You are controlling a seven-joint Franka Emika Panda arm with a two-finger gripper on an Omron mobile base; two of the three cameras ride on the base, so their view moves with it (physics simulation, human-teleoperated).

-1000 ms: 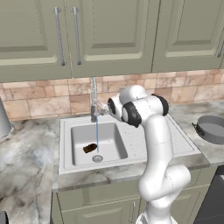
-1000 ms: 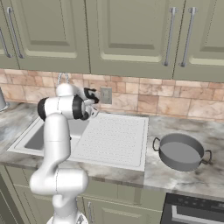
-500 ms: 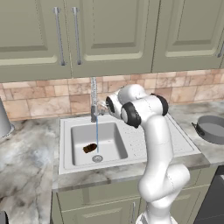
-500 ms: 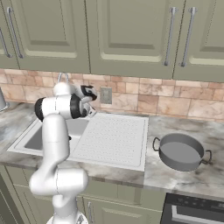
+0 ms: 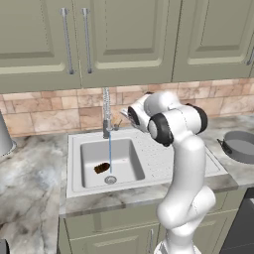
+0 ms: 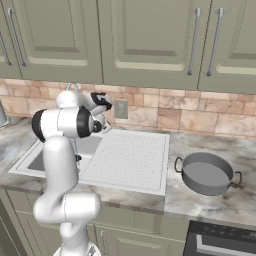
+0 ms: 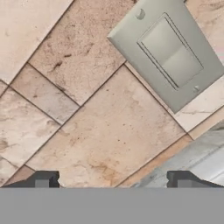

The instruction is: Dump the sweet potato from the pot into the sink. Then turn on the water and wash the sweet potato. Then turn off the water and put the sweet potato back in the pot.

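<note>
The sweet potato [image 5: 101, 167], a small dark brown lump, lies in the sink [image 5: 89, 149] beside the round drain. A thin blue stream of water [image 5: 109, 153] falls from the coil-necked faucet [image 5: 106, 113] into the basin next to it. My gripper [image 5: 127, 114] hovers just right of the faucet, above the sink's back rim, pointing at the backsplash. In the hand view the gripper [image 7: 113, 181] stands open, its two fingertips [image 7: 43, 179] wide apart with nothing between them. The dark grey pot [image 6: 207, 172] stands on the counter to the right of the drainboard [image 6: 131, 155], far from my gripper [image 6: 102, 100].
A grey wall outlet plate [image 7: 168, 52] sits on the tiled backsplash just ahead of the fingers; this outlet [image 6: 120, 108] is behind the drainboard. Cabinets hang overhead. A pale grey cylinder [image 5: 4, 135] stands at the counter's far left. An oven front [image 6: 222, 245] is at lower right.
The jaws have gone from shut to wide open. The hand has drawn back from the faucet. Water runs throughout, and the sweet potato stays put.
</note>
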